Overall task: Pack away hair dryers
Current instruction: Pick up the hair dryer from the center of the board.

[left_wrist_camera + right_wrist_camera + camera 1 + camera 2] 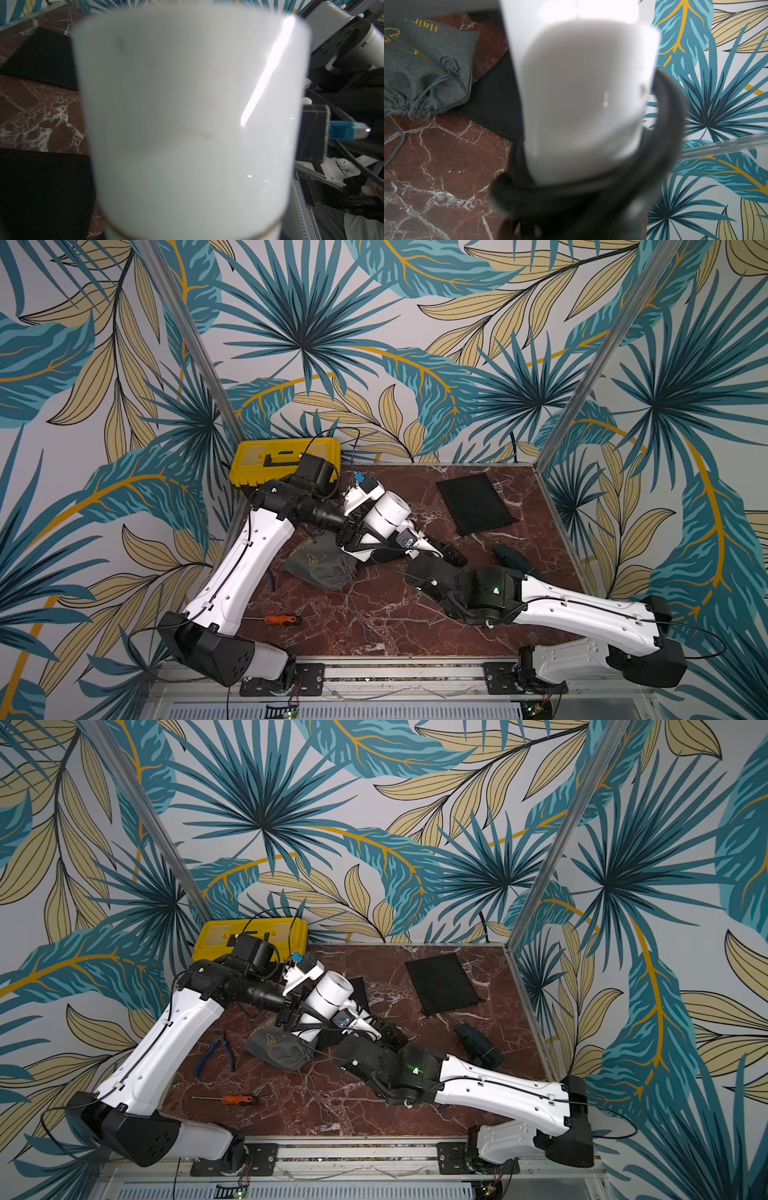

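Note:
A white hair dryer [388, 510] is held up above the table's middle, between my two grippers; its barrel fills the left wrist view [187, 104]. My right gripper [426, 543] comes in from the right and is shut on its handle [581, 99], with a black cord looped just below. My left gripper [353, 531] sits against the dryer's left side, its jaws hidden behind the barrel. A dark teal hair dryer [513, 556] lies at the right of the table. A filled grey drawstring pouch [322, 566] lies just in front of the left gripper.
One flat black pouch [473, 502] lies at the back right, another [357, 988] under the white dryer. A yellow toolbox [266, 460] stands at the back left. An orange-handled screwdriver [282, 619] and blue-handled pliers [216, 1050] lie at the front left.

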Robot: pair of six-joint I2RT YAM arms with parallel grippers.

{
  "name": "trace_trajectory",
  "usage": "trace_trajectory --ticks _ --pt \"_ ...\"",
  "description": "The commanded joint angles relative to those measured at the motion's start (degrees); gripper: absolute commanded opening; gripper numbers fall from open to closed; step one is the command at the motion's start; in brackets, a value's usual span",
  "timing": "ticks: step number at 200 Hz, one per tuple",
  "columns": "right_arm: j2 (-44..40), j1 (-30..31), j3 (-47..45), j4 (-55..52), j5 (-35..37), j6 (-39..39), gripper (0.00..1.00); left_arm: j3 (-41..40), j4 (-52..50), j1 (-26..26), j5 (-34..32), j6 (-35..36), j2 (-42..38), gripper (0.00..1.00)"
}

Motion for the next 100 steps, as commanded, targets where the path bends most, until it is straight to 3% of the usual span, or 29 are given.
trace_trajectory --ticks 1,15,100 --pt "-2.6 0.5 0.1 9.7 -0.9 2.5 0.00 -2.0 -0.9 -0.4 3.9 2.0 -0.3 0.29" --pt "-2.8 0.5 0.4 10.7 -3.0 3.3 0.00 -1.9 -0.9 -0.4 4.4 1.2 0.3 0.00" --pt "-4.2 0.5 0.7 13.4 -25.5 16.2 0.00 2.0 -0.7 -0.3 4.4 -4.0 3.9 0.00"
